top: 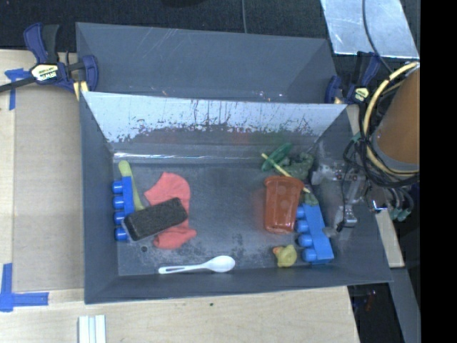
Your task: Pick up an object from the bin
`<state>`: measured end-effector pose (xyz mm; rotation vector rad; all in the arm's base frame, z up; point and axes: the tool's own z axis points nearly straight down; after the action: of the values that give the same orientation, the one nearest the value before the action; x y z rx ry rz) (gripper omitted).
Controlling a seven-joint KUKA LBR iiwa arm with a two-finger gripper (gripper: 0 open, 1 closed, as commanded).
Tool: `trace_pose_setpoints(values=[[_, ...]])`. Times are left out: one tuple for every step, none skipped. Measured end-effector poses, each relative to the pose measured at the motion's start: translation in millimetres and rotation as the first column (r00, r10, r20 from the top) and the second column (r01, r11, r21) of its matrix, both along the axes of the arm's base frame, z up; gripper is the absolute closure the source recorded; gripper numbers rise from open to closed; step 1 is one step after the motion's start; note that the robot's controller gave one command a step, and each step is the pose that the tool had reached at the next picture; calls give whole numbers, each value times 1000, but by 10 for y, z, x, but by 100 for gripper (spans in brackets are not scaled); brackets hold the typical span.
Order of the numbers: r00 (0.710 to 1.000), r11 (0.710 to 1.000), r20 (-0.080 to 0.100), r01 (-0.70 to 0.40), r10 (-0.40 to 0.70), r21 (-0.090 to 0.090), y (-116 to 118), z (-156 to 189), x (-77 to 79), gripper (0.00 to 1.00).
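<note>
Pincer point(346, 202) hung low by bin point(214, 70) wall; how wide it stood, could not tell. Blue block point(314, 236) lay just beside it, inward, touching orange block point(280, 202). Likely light, stiff, slick plastic; best taken across narrow sides.

Block point(156, 218) on cloth point(170, 190) (spoon point(198, 266) before)

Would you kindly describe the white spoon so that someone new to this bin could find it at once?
Look at the near wall of the grey bin, the lower one in the view. On the floor just above its middle lies the spoon, handle pointing left, below the black sponge and red cloth. It is the only white thing there, and far thinner than its neighbours.
</note>
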<state>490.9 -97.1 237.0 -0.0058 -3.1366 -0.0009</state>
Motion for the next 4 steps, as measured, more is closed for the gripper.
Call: trace_pose_setpoints(values=[[1000,1000,9,-3,3,-1,5,44,17,0],[997,997,10,80,-80,-1,2,-281,166,0],[996,997,13,83,-83,-2,-300,-587,216,0],[998,998,16,-62,62,-3,-201,-729,625,0]])
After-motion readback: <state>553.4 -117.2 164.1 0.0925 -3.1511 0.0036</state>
